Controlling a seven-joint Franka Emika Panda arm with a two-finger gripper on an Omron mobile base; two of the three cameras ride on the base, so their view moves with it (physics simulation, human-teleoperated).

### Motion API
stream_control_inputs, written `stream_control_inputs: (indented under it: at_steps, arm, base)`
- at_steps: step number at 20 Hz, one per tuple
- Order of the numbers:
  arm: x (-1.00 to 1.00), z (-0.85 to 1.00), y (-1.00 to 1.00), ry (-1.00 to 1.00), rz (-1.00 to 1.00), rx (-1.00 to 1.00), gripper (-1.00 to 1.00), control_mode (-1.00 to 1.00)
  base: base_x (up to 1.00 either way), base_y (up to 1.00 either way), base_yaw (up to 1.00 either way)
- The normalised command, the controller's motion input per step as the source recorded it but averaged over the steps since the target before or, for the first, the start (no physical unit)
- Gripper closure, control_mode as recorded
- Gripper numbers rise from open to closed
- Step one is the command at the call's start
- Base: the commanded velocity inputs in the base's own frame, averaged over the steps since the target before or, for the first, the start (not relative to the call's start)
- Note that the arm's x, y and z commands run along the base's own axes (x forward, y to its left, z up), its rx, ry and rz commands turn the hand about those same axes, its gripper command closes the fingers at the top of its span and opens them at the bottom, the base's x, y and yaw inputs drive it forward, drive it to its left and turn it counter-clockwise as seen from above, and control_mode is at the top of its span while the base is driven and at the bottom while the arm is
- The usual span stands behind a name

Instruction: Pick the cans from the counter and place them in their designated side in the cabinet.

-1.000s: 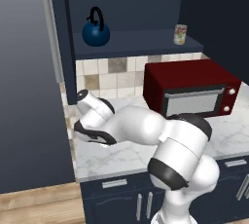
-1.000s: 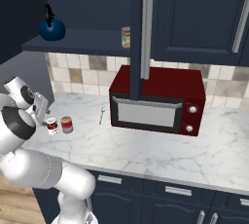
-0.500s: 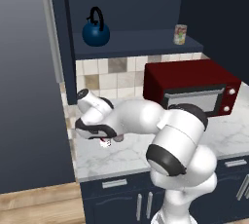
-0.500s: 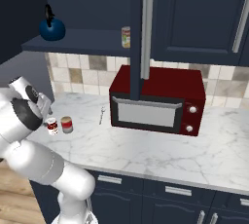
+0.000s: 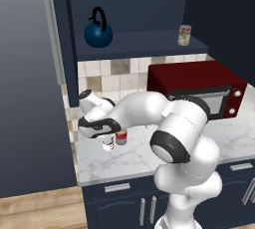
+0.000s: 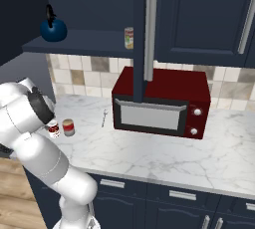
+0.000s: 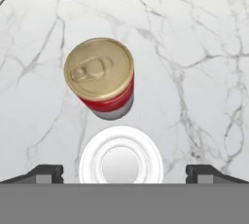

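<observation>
— Cans first: where do they sit?

— Both stand upright on the white marble-look counter with thin grey veins (image 6: 149, 158), near its left end. From the right base camera, the small cylindrical tin with the red-and-white label (image 6: 54, 131) stands just beside the small tin with a red upper band over tan-grey (image 6: 68, 127), which is at its 3 o'clock.

— And from the hand camera?

— Straight down on them. The red-and-white tin shows as a white round lid (image 7: 120, 160) low in the middle; the red-banded tin, with a gold pull-tab top (image 7: 101, 75), lies at its 12 o'clock, slightly toward 11 (the two look close but I cannot tell if they touch).

— State of the two-finger gripper (image 7: 124, 173)?

— Its dark fingertips (image 7: 44, 173) stand wide apart at the lower corners, the white lid between them, nothing clamped. In the left base camera the gripper (image 5: 107, 136) hangs right over the tins.

— Anything else on the slab?

— A thin grey metal utensil (image 6: 104, 118), lying flat between the tins and the dark red microwave with a grey door window (image 6: 159, 104).

— The cupboard?

— The dark navy-blue open-fronted wall cabinet (image 6: 79, 49) hangs above. On its shelf floor sit a round blue kettle with a black handle (image 6: 53, 28) toward the left, and a can with a yellowish-green mottled label (image 6: 129, 38) well apart to its 3 o'clock.
</observation>
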Motion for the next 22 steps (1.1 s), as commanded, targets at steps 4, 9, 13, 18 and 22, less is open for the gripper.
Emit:
stream_control_inputs:
  at_steps: [4, 9, 13, 18, 22]
  arm:
    - [0.08, -0.14, 0.0, 0.06, -0.05, 0.03, -1.0, -1.0]
    - [0.1, -0.16, 0.0, 0.07, -0.05, 0.03, -1.0, -1.0]
    - [0.11, -0.19, 0.01, 0.08, -0.05, 0.03, -1.0, -1.0]
    - [0.05, -0.26, 0.08, 0.08, -0.06, 0.03, -1.0, -1.0]
    - [-0.01, -0.29, 0.13, 0.08, -0.05, 0.03, 1.0, -1.0]
  base:
    - [0.0, 0.0, 0.0]
    - [0.0, 0.0, 0.0]
    - [0.0, 0.0, 0.0]
    - [0.0, 0.0, 0.0]
    - [0.0, 0.0, 0.0]
